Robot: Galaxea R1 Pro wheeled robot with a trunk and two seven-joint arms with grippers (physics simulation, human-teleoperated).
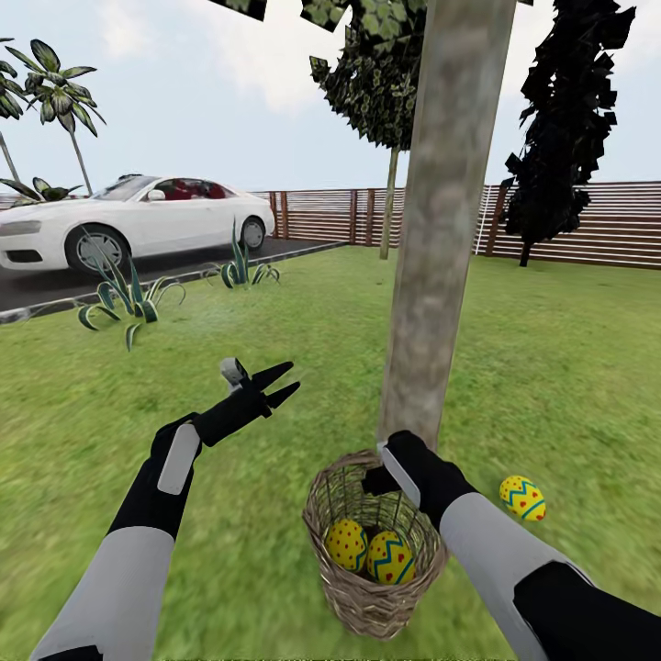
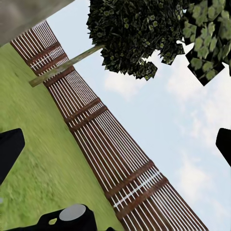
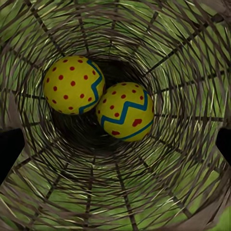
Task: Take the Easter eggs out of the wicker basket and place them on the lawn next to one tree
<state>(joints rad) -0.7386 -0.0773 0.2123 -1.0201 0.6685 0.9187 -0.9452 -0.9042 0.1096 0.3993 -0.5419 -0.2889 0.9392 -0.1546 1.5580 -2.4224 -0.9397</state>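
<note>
lawn (image 1: 275, 330): big flat stretch of green grass, a bit yellowish in patches, running from the robot out to a brown slatted fence (image 1: 569, 225) at the back.

tree (image 1: 445, 220): thick grey-brown mottled trunk, standing straight up out of the grass just behind the basket. Blocky dark foliage high overhead.

white car (image 1: 128, 220): parked on the dark driveway off to the left, well apart from everything else. Spiky green plants (image 1: 124, 298) sit along the edge of the grass near it.

wicker basket (image 1: 367, 601): brown open-weave twig basket on the grass right at the foot of the tree. The right wrist view looks straight down inside it (image 3: 183, 57).

eggs in the basket: two of them, yellow with blue zigzag and red dots, lying side by side and touching at the bottom (image 1: 347, 543) (image 1: 392, 558); the right wrist view has them dead centre (image 3: 73, 85) (image 3: 126, 111).

third egg (image 1: 522, 498): already out, lying on the grass to the right of the basket, near the tree.

right gripper (image 1: 381, 477): down at the basket's rim, pointing inside. Dark finger edges sit wide apart in its wrist view with nothing between them, so open and empty.

left gripper (image 1: 280, 383): hanging in the air over the grass left of the tree, fingers spread, holding nothing.
</note>
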